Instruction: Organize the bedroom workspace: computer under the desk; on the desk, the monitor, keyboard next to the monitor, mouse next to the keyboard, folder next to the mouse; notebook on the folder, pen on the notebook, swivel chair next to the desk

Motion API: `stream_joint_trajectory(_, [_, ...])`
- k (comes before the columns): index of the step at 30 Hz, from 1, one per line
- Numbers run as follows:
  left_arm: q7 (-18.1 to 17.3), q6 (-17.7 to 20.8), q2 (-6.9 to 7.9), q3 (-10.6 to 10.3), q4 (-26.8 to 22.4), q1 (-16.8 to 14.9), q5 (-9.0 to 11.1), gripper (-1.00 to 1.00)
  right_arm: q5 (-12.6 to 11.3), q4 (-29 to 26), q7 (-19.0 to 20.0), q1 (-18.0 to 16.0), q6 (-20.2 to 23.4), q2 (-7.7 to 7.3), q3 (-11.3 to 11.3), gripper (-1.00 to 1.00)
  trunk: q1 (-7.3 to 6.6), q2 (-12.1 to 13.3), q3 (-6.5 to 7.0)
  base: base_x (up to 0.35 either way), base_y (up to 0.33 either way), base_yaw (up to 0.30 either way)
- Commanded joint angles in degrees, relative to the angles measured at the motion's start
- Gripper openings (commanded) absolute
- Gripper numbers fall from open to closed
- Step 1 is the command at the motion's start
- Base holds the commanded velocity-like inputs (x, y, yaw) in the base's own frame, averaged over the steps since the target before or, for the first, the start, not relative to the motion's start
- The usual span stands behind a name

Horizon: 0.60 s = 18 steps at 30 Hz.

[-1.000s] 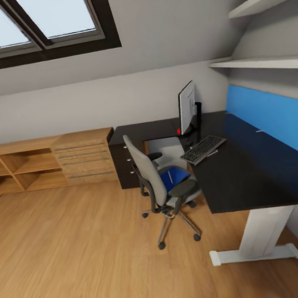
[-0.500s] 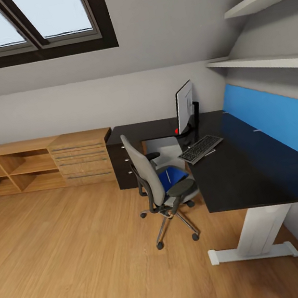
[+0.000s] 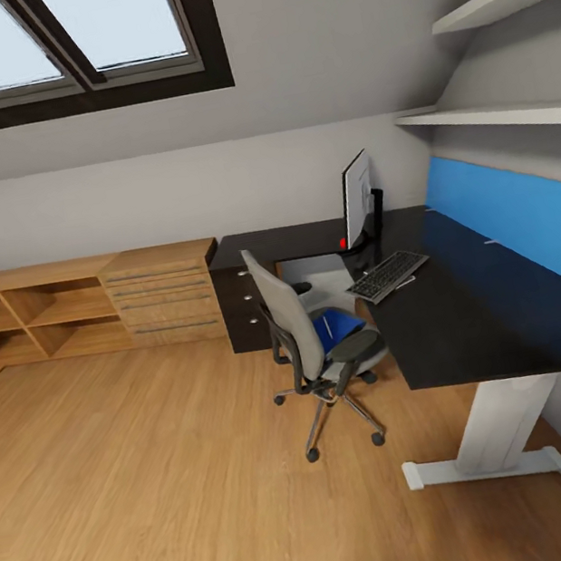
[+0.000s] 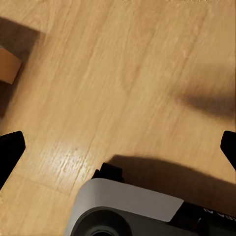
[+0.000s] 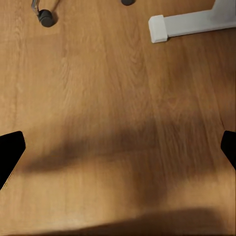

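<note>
Both grippers hang over bare wooden floor (image 3: pixel 151 487), the left gripper (image 4: pixel 118 147) and right gripper (image 5: pixel 118 147) with jaws spread wide, holding nothing. Farther off, the swivel chair (image 3: pixel 305 340) half hides the blue folder (image 3: pixel 337 328) on its seat. Beyond, on the desk (image 3: pixel 472 320), sit the keyboard (image 3: pixel 388 276) and the monitor (image 3: pixel 359 202), seen edge-on; the red spot at its base is unclear.

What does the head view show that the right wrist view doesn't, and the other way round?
Head view: the monitor and keyboard on the desk, and the folder on the swivel chair seat. Right wrist view: the right gripper, jaws spread wide, hanging above the floor. Both: the wooden floor, a chair caster and the desk's white foot.
</note>
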Motion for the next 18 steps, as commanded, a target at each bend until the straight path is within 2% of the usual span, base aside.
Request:
stream_joint_trajectory(1, [0.1,-0.1,-0.02,0.0,0.0,0.0,0.0,1.00,-0.3,0.0,0.2,0.0,-0.2,0.02,-0.2,1.00,0.00,0.0,-0.05,-0.017,0.309,0.000])
stream_joint_trajectory(4, [0.1,-0.1,-0.02,0.0,0.0,-0.1,0.0,1.00,-0.3,0.0,0.2,0.0,-0.2,-0.01,-0.2,1.00,0.00,0.0,-0.05,-0.010,0.262,0.000])
stream_joint_trajectory(9, [0.2,-0.1,-0.02,0.0,0.0,-0.1,0.0,1.00,-0.3,0.0,0.2,0.0,-0.2,0.01,-0.2,1.00,0.00,0.0,-0.05,-0.004,0.112,-0.043])
stream_joint_trajectory(18, [0.2,-0.2,-0.11,0.3,0.0,0.0,0.1,1.00,-0.3,0.0,0.2,0.0,-0.2,-0.05,-0.2,1.00,0.00,0.0,-0.05,-0.001,0.020,-0.212])
